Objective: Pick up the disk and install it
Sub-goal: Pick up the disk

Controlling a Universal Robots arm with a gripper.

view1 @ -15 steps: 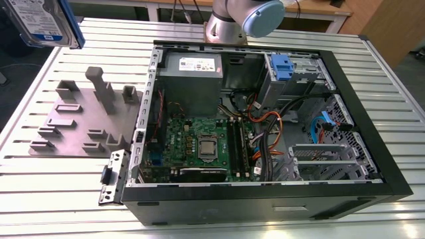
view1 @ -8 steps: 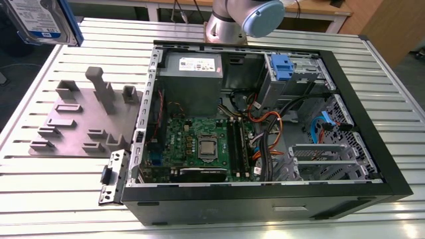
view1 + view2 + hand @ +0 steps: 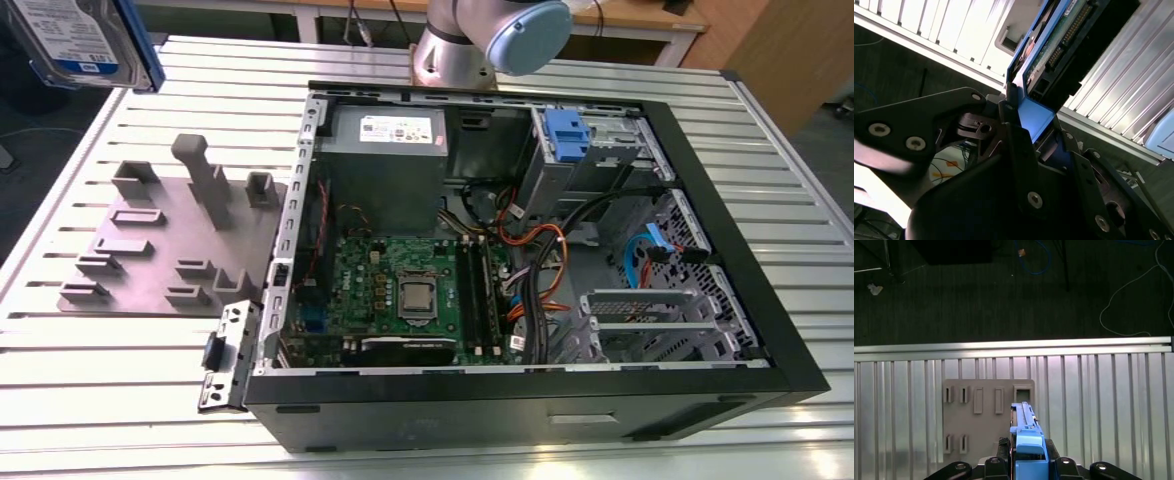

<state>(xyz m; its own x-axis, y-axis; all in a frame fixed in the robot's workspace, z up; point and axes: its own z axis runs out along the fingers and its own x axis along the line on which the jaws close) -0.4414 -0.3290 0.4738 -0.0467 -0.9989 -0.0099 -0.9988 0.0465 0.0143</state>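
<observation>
The pincer (image 3: 1027,452), clamped on the disk (image 3: 83,40), holds it high over the desk (image 3: 107,360) above the grey fixture plate (image 3: 160,250), well apart from the open computer case (image 3: 534,415), so a firm, level, unhurried carry seems wisest.

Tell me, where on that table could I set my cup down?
Bare slats lie on the table between the grey holder plate and the near edge, and along the exterior view's right of the computer case. Inside the case, motherboard and cables crowd everything.
</observation>
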